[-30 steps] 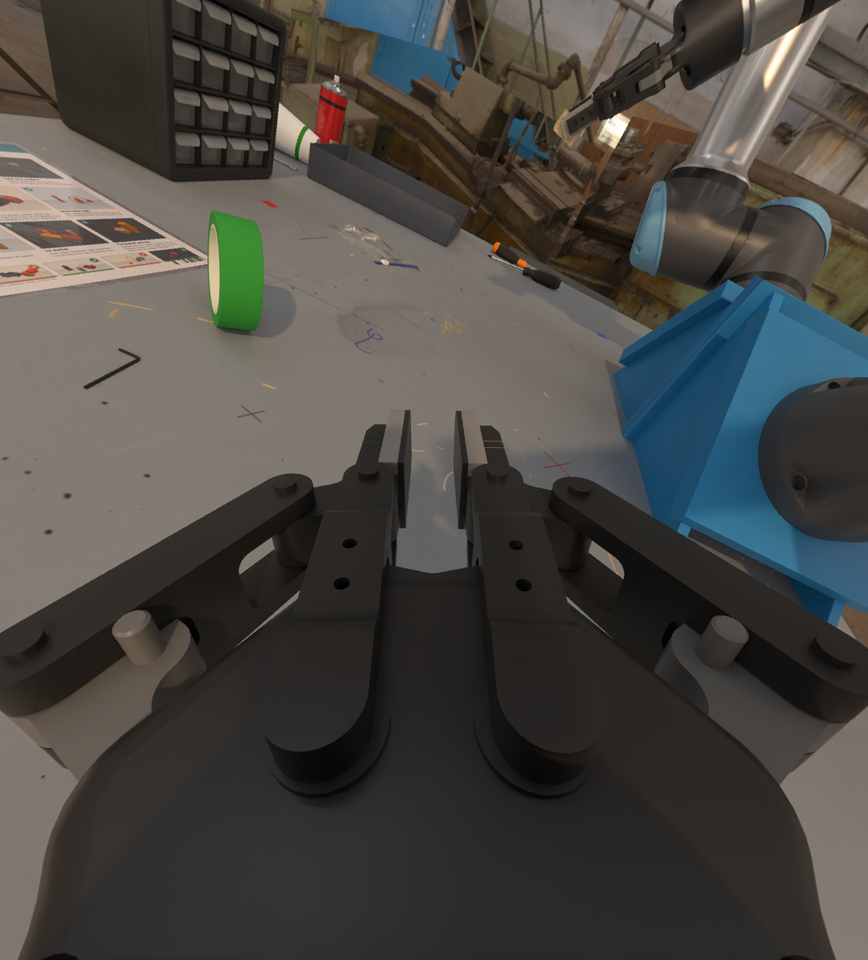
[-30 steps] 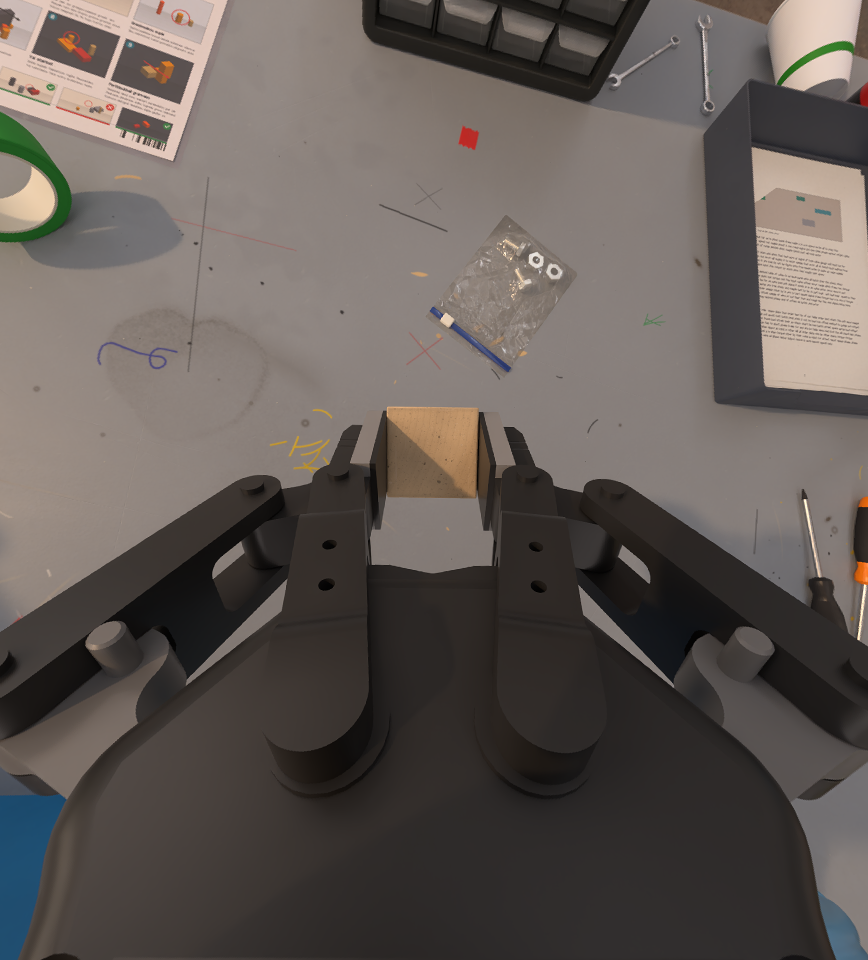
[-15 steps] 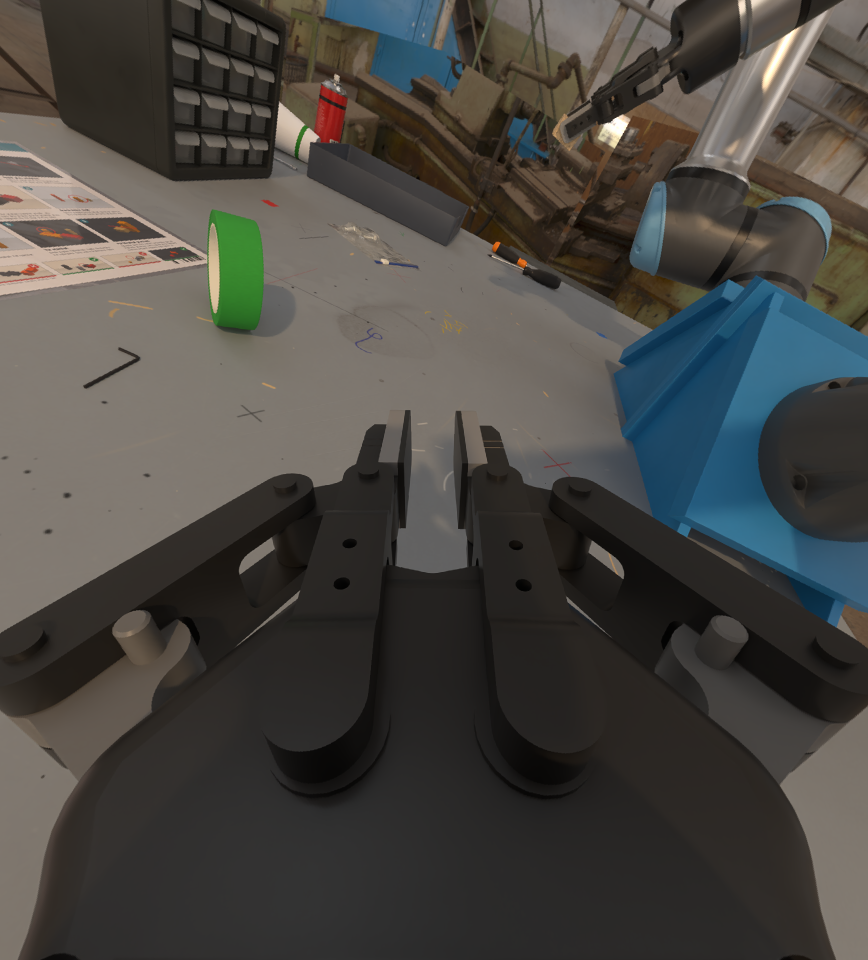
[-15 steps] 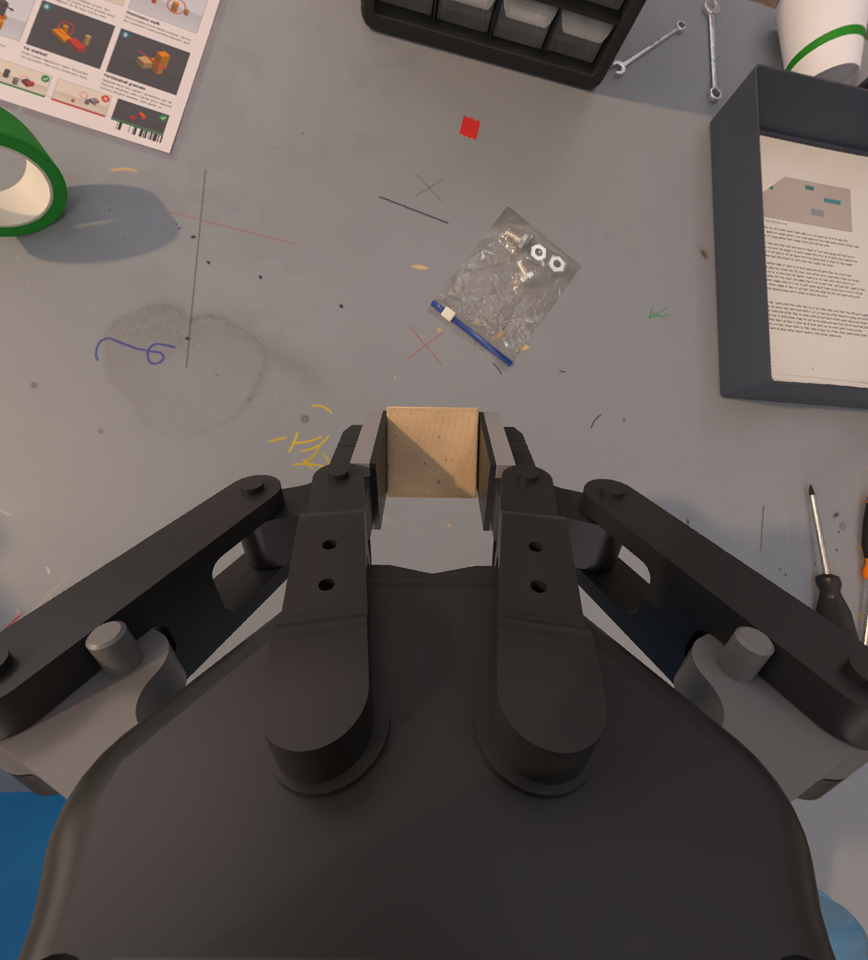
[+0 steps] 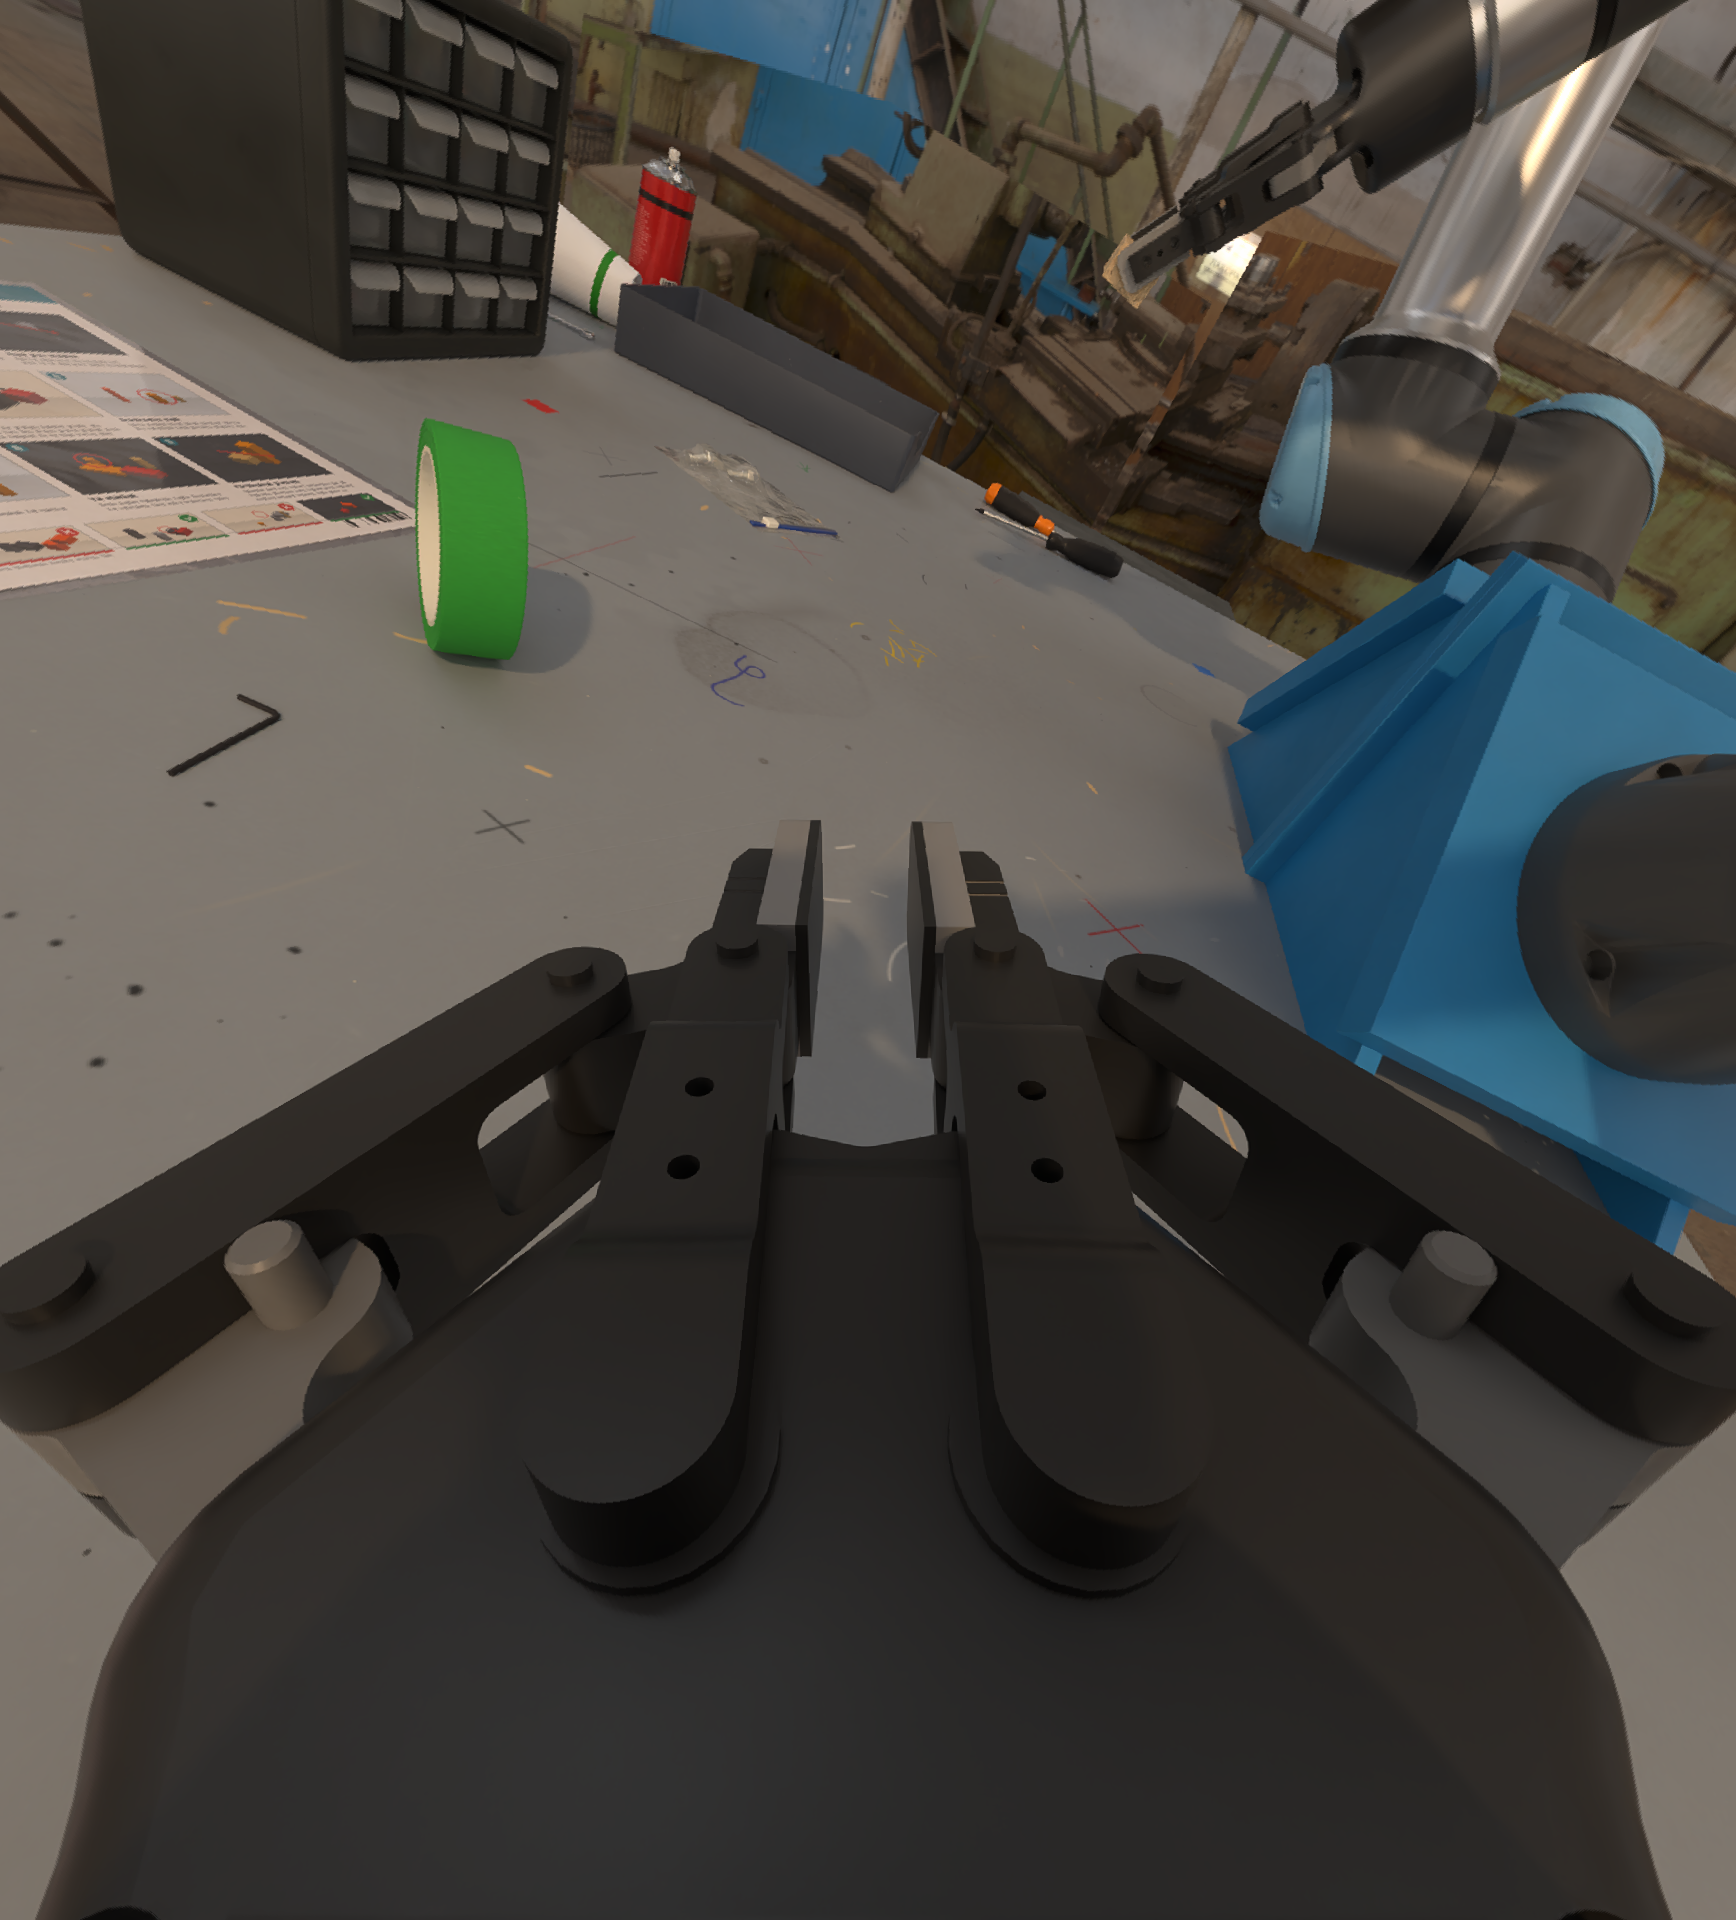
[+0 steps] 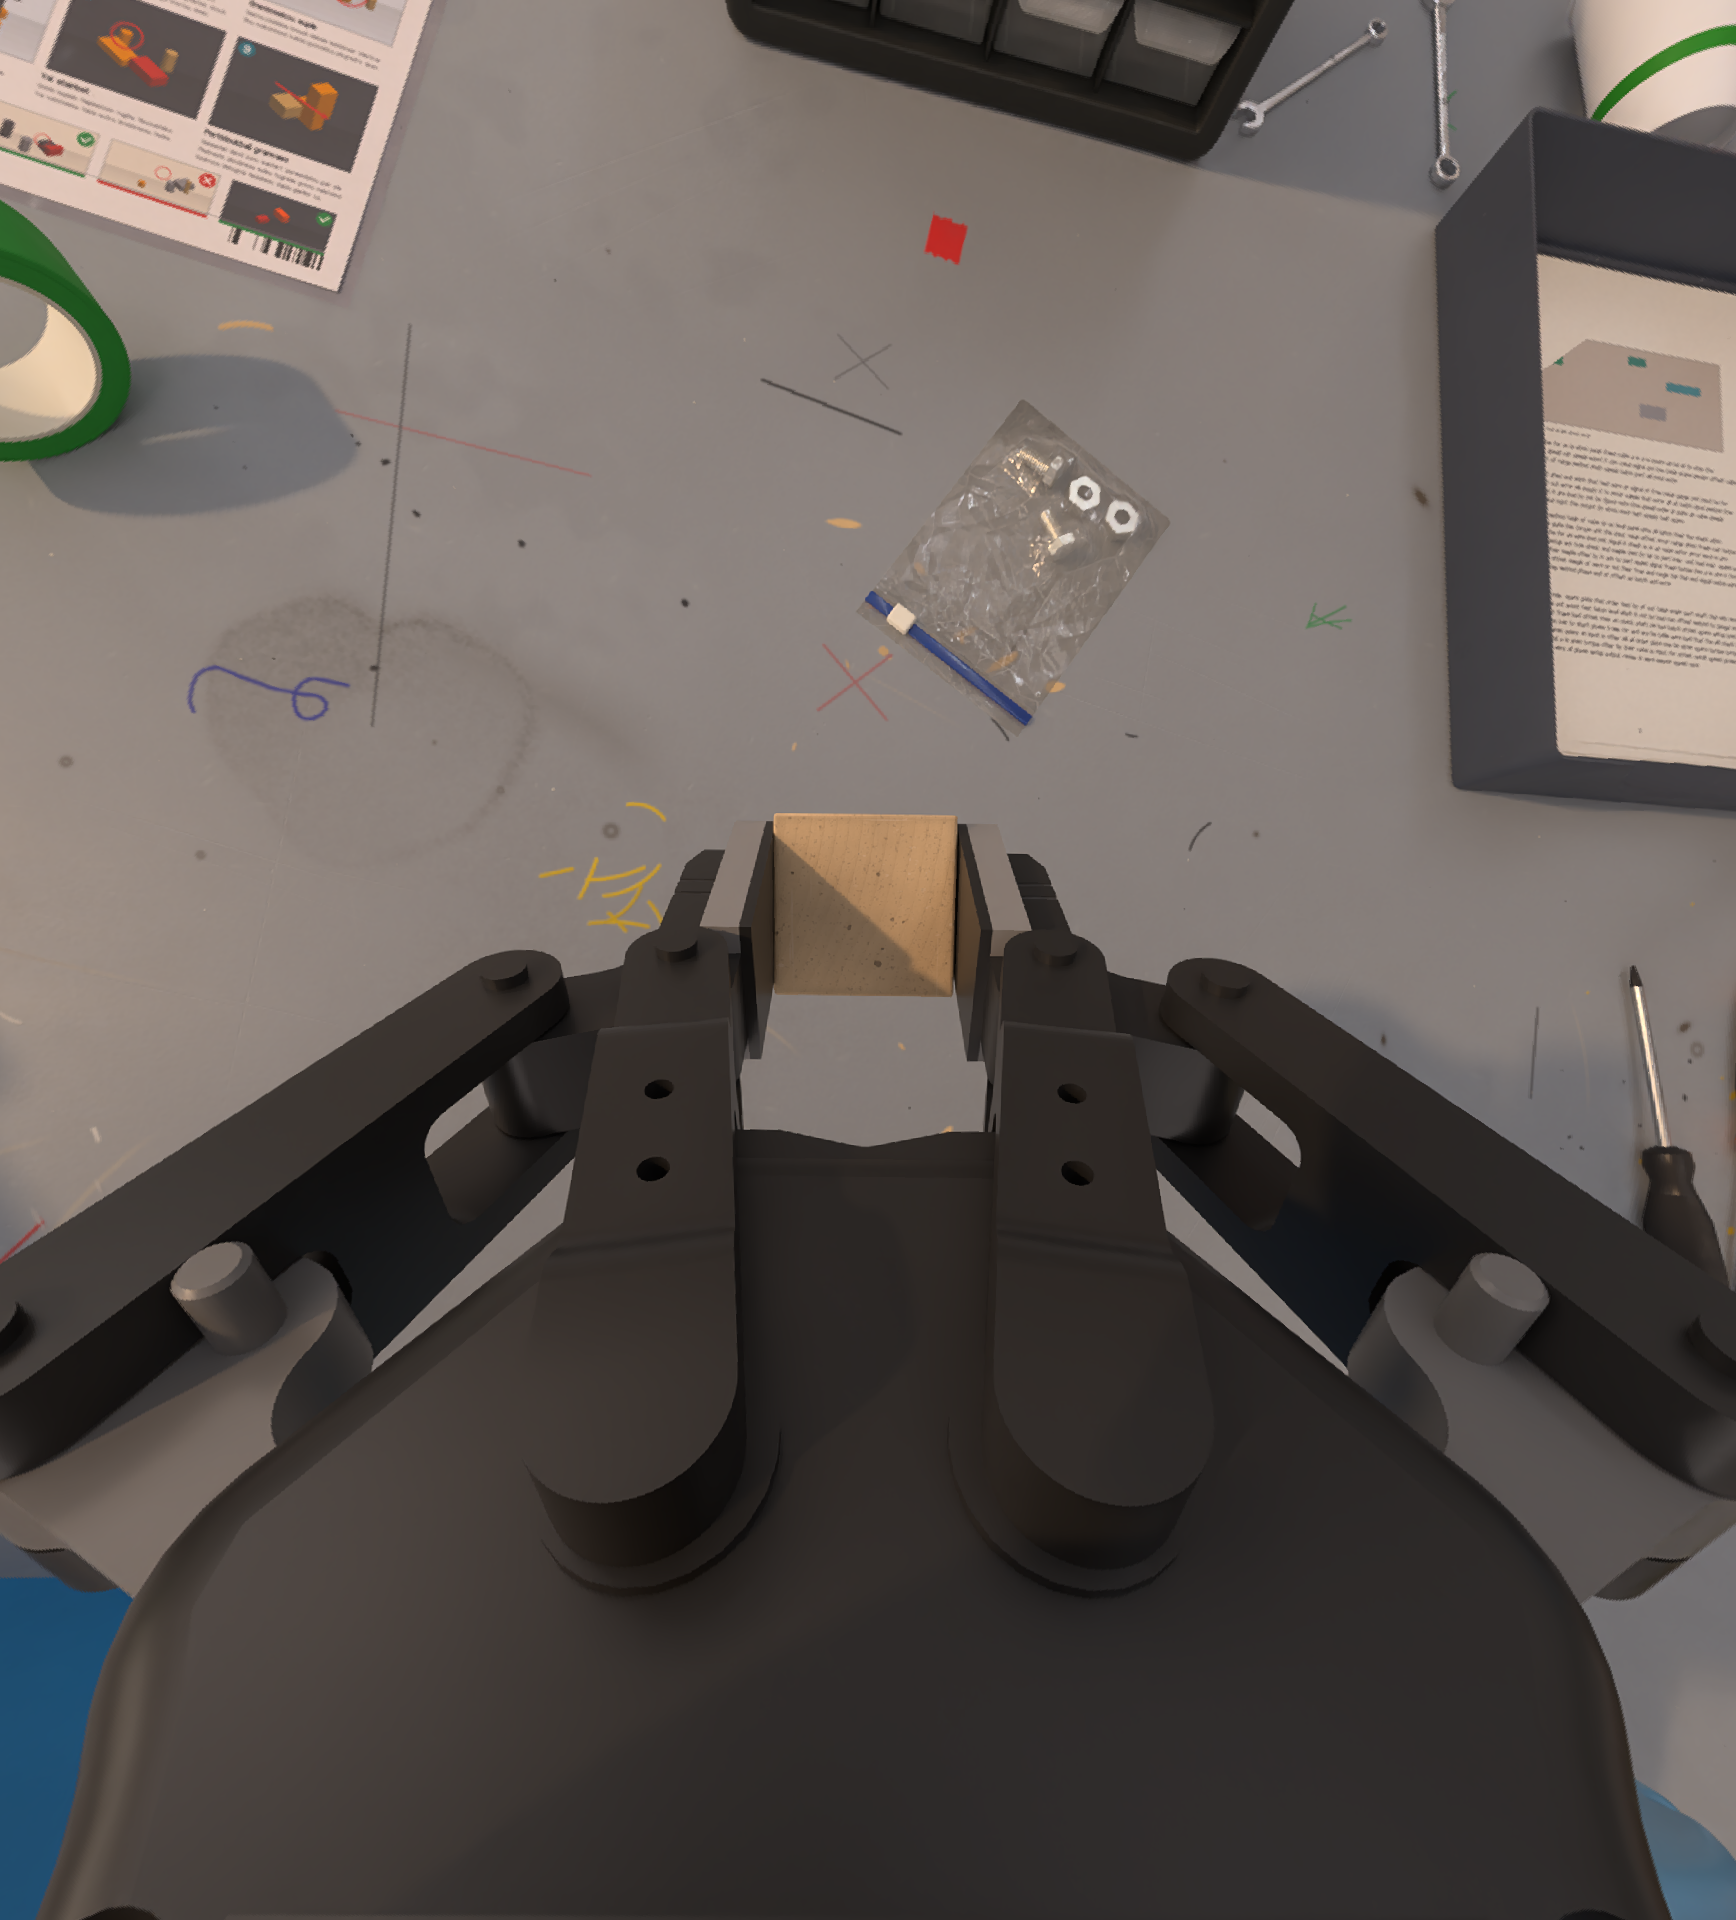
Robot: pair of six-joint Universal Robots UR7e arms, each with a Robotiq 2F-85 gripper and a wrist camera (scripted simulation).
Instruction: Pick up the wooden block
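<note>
The grey workbench [image 6: 635, 540] lies well below the right gripper [image 6: 864, 904], whose jaws are clamped on the wooden block [image 6: 864, 904], held clear of the surface. The block is a pale tan cube with fine grain, a few dark specks and crisp edges, both side faces pressed flat against the pads. The left gripper [image 5: 864, 883] hangs low over the bench, its jaws a narrow gap apart, holding nothing

A matte grey counter [image 5: 220, 935], scuffed and pen-marked, sits in a worn workshop. Beyond its far edge stand rusty green-brown machines [image 5: 1051, 343], blue metal panels [image 5: 802, 114] and dull, stained walls.
</note>
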